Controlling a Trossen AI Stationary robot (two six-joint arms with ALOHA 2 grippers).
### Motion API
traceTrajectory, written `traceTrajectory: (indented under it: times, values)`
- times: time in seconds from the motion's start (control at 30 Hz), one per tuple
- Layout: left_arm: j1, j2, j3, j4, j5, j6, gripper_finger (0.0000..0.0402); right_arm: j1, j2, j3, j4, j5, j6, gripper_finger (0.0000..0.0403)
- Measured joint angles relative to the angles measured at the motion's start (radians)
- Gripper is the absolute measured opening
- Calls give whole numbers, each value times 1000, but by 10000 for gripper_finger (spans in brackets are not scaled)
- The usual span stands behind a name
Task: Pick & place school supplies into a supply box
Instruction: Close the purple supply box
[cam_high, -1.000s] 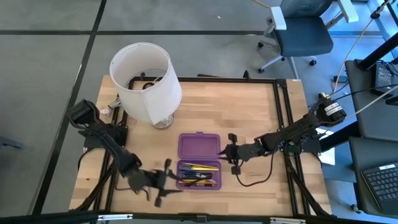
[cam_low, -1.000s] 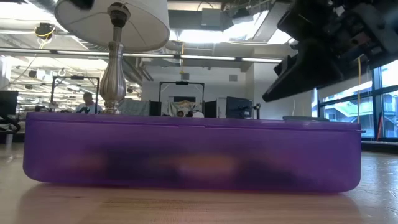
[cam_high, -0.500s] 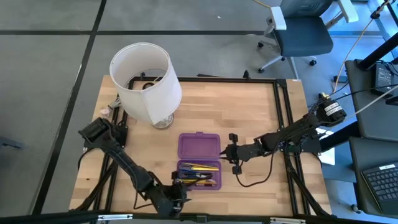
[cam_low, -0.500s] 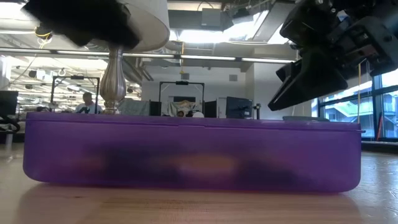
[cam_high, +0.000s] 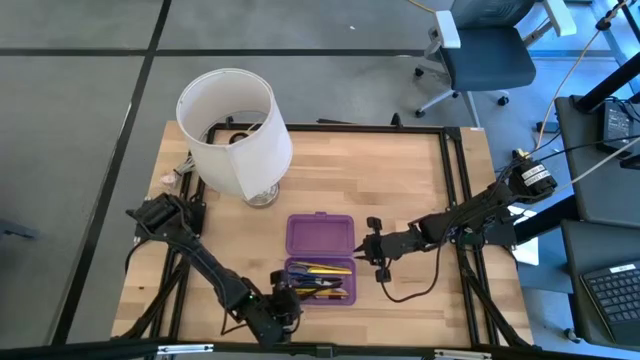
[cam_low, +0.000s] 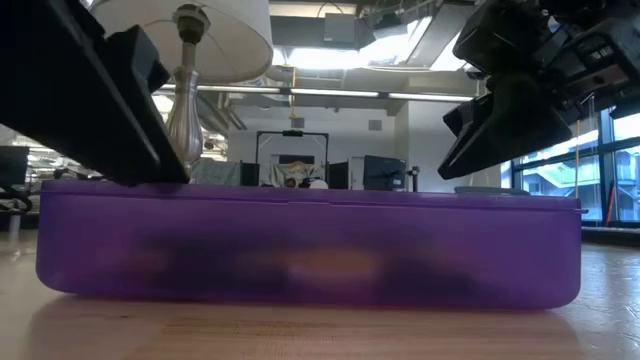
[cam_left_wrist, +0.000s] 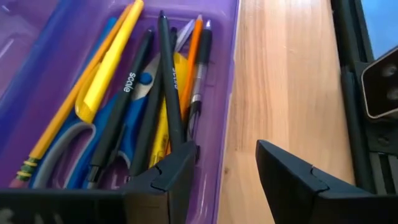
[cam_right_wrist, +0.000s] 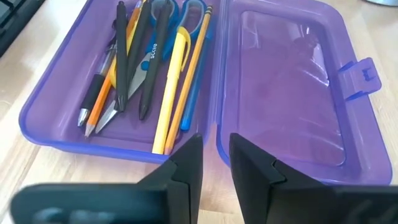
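Box lies open on the table, supplies inside, both grippers empty beside it.

From above, the purple box (cam_high: 320, 257) lies near the front middle of the wooden table (cam_high: 400, 180), lid folded flat toward the lamp (cam_high: 238, 130) so the tray is free to load; the left gripper (cam_high: 285, 297) hovers at the tray's front corner and the right gripper (cam_high: 372, 250) waits just beside the box's right end. At table height, the box's see-through purple wall shows blurred dark and orange shapes within. The left wrist camera shows its fingers (cam_left_wrist: 168, 174) apart and holding nothing, straddling the tray wall, over scissors (cam_left_wrist: 93, 134), black pens (cam_left_wrist: 121, 112) and a yellow pencil (cam_left_wrist: 81, 81). The right wrist camera shows its fingers (cam_right_wrist: 186, 168) nearly together, gripping nothing, facing the hinge; the job looks close to finished.
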Motion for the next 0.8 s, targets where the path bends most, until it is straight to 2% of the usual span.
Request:
traceTrajectory:
  times: [0.53,0.8]
  values:
    - [18,48,0,-29,62,-9,162,0,0,0,-28,1,6,84]
    - [18,48,0,-45,65,-12,164,-6,-25,0,-53,-12,176,84]
